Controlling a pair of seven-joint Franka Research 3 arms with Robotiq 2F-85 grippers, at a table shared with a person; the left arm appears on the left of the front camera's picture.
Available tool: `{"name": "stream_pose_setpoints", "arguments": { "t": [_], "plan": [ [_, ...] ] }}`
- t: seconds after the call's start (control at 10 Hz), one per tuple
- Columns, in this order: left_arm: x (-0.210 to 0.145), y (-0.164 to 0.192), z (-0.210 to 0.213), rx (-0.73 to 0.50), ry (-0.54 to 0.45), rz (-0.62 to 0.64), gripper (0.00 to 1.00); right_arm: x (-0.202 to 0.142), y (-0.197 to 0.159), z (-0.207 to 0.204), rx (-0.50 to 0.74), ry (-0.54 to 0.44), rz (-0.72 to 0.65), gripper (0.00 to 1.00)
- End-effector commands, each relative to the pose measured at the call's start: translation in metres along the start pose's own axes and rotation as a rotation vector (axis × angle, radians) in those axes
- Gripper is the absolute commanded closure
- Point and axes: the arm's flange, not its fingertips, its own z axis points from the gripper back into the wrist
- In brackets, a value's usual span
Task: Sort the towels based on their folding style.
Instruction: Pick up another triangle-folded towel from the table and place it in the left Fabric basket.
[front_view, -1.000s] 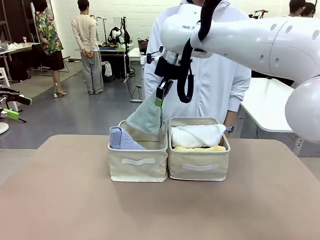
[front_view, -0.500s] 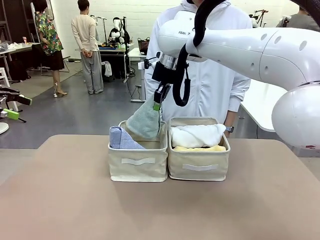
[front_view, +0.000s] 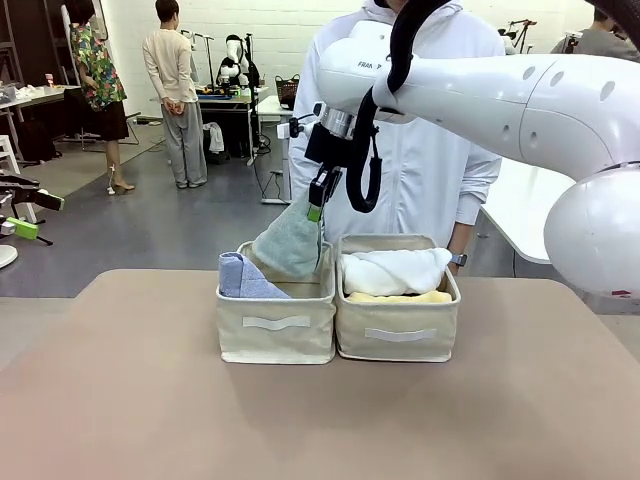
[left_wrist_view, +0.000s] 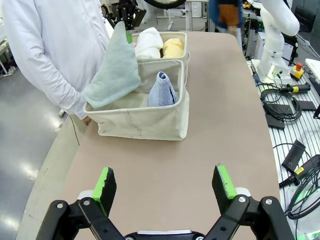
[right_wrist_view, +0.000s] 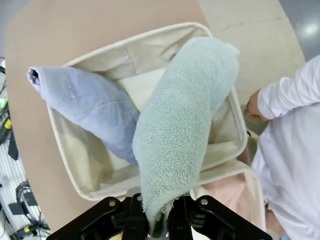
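Right claw (front_view: 318, 205) has held position since half a second ago, clamped on the grey-green towel (front_view: 290, 243), which hangs at its 7 o'clock over the left bin (front_view: 277, 335). Left claw (left_wrist_view: 165, 184) gapes, idle.

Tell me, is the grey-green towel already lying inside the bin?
Not yet: the grey-green towel hangs from the shut right gripper, lower end dipping into the left bin.

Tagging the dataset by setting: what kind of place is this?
Most likely a robotics lab or workshop, not a home. Another white robot arm stands on a side bench with loose cables, further work tables sit on an open grey floor, and people stand around.
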Motion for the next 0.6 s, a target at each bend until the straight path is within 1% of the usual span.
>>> {"name": "stream_pose_setpoints", "arguments": {
  "t": [0.0,0.5],
  "plan": [
    [0.002,-0.001,0.001,0.007,-0.016,0.007,0.00,0.010,-0.004,-0.007,-0.004,0.053,0.019,0.90],
    [0.002,-0.001,0.001,0.007,-0.016,0.007,0.00,0.009,-0.010,-0.032,0.036,0.112,0.015,0.90]
  ]
}}
